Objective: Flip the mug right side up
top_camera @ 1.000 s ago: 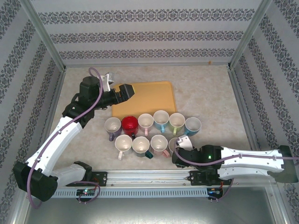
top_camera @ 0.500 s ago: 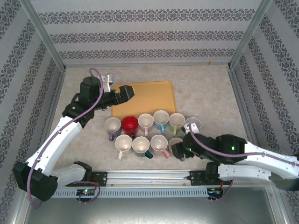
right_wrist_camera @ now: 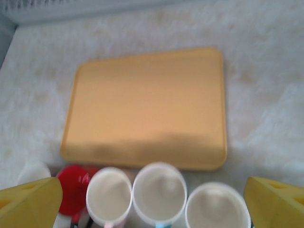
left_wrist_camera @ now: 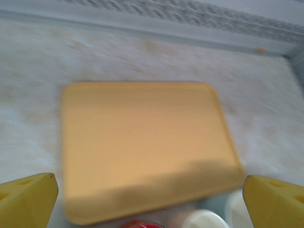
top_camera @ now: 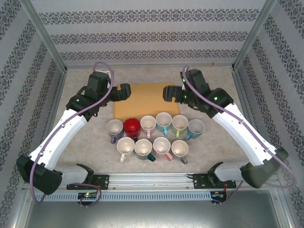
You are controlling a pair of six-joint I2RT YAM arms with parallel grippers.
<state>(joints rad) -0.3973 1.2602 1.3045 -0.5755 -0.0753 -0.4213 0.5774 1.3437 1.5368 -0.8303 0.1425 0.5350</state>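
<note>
Several mugs stand mouth-up in two rows in front of the orange tray. The mug at the right end of the front row is upright, its grey handle pointing at the near edge, and nothing touches it. My left gripper hovers over the tray's left edge, and my right gripper over its right edge. Both are open and hold nothing. In the left wrist view the left gripper has the tray under it. In the right wrist view the right gripper looks down on white mug mouths.
A red mug stands second from the left in the back row. Patterned walls on metal posts close in the table on three sides. Bare tabletop lies right of the tray and behind it.
My right gripper has opened and let go of the front-right mug. It then swung up and back to the tray's right edge. My left gripper has shifted slightly over the tray's left edge.
</note>
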